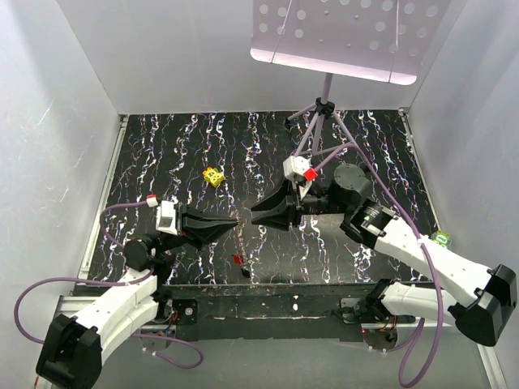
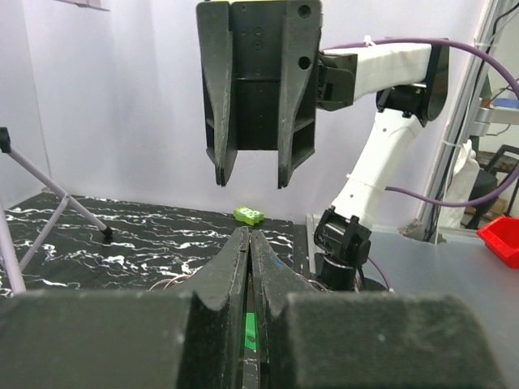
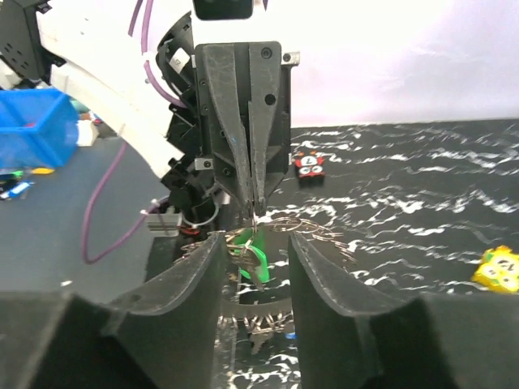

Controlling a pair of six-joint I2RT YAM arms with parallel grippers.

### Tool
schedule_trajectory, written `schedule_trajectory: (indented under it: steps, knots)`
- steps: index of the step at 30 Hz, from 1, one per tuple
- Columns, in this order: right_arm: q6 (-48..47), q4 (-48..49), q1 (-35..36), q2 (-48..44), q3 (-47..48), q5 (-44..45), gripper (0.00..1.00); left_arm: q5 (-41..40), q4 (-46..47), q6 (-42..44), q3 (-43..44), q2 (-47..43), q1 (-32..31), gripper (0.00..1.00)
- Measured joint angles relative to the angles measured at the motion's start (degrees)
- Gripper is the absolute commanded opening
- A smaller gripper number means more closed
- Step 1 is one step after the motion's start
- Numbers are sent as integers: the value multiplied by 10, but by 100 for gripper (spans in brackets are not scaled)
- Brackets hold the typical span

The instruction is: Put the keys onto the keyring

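Mid-bench [image 1: 162,146]: left tool [image 1: 234,222] and right tool [image 1: 255,217] tip to tip, just apart, left tool on the left. Key [image 3: 258,261] hangs under the left tool's tip, facing the gap between the right tool's fingers [image 3: 320,267]. Far block [image 1: 213,176] behind the left tool. Near block [image 1: 237,259] by the near edge, before both tips. Tripod stand [image 1: 324,109] toward the far edge, right of centre. Edge block [image 1: 440,237] at the right edge.

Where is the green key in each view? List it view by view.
Top external: too small to make out, somewhere at the tip of the left gripper.
Left wrist: green key bottom centre, between the shut jaws.
Right wrist: centre, hanging under those jaws.
Shared landmark: the left gripper, in all three.
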Motion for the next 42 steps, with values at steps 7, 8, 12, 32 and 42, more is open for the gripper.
schedule_trajectory:
  steps: [7,8,12,32,42]
  knots:
    - [57,-6,6,36,1,-12,34,27,9,-5,3,9,0,0]
    - [60,-6,7,37,1,-12,35,27,11,-5,4,9,0,0]
    - [69,-5,14,44,1,-10,36,30,14,-7,5,9,0,0]
    - [86,-1,40,73,18,-3,9,31,16,-4,7,9,0,0]
    - [88,-1,42,73,18,-1,2,24,5,4,7,3,0,0]
